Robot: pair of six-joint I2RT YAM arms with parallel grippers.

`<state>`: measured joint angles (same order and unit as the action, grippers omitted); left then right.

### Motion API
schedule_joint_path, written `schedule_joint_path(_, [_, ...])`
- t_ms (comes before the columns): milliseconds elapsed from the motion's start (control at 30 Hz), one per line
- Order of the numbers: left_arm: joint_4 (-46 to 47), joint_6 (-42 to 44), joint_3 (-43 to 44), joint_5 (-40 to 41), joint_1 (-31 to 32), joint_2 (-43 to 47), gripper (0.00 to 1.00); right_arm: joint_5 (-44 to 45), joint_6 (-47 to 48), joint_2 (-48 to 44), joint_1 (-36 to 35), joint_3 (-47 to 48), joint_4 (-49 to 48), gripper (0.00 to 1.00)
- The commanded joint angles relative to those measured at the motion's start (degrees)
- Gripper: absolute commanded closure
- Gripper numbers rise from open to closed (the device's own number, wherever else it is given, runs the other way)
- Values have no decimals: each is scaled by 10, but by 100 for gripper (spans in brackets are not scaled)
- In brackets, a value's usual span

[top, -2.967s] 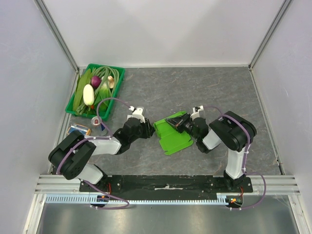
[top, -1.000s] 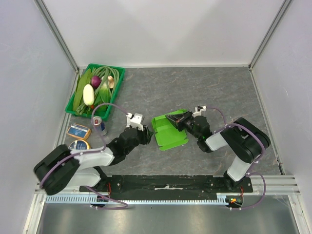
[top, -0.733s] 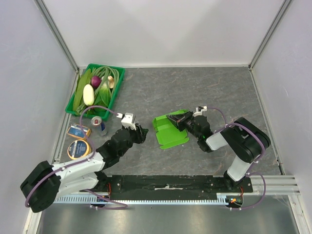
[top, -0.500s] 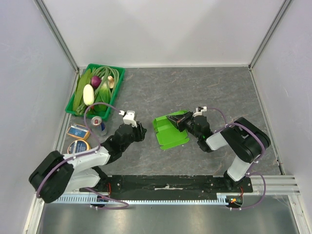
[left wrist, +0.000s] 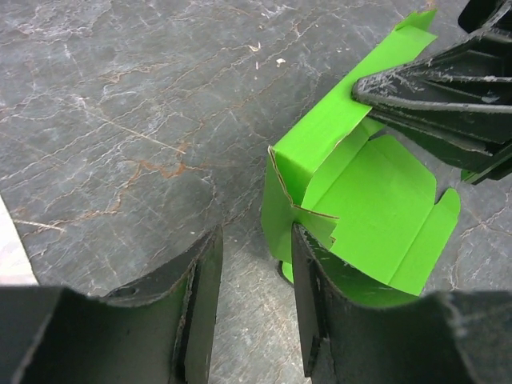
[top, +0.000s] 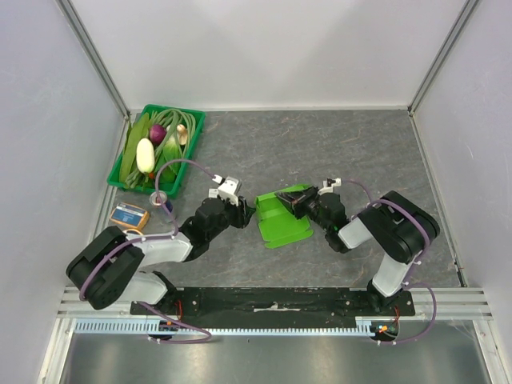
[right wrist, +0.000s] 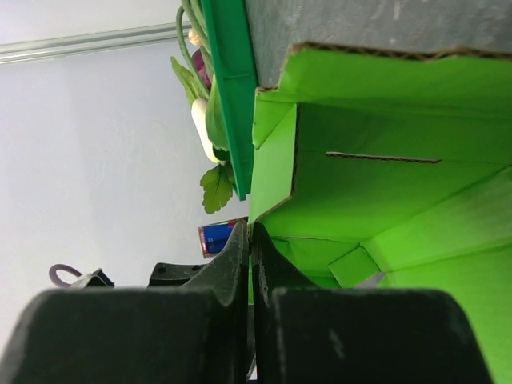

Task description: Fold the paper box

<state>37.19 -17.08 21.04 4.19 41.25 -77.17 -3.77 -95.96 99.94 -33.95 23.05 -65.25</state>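
The left wall is plain white, with a bare metal post slanting up its corner. Against it, well off from the left jaws and behind them, a green crate holds leafy greens, a white vegetable and a purple one. Nearer those jaws, but behind them and apart, stand a blue can and a small blue-and-orange tin.

The table is dark grey stone-pattern sheet, veined in rust and white, with a few pale crumbs.

The left gripper lies low over that sheet, its fingers parted about halfway, with bare grey and part of a green card flap showing between them. The paper box, lime green and partly folded, lies just ahead of them. Its near corner sits right at the tip of the finger on the box side; I cannot tell whether card and finger touch. One wall of the box stands up along a crease.

The right gripper is closed tight on a raised flap at the box's far side, the green card pinched between its black fingers. Seen past those fingers, the box's inner panels open out, one with a thin slot.

The right wall is white too, and a black base plate runs along the near edge.
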Motion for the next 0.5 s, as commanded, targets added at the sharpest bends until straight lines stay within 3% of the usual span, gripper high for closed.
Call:
schedule_joint_path(0, [54,31,9,-23,6,-23,54,19,11,23,-2,-26,-69,100])
schedule_joint_path(467, [67,27,30,-30,34,-60,54,25,18,30,-7,-52,-145,100])
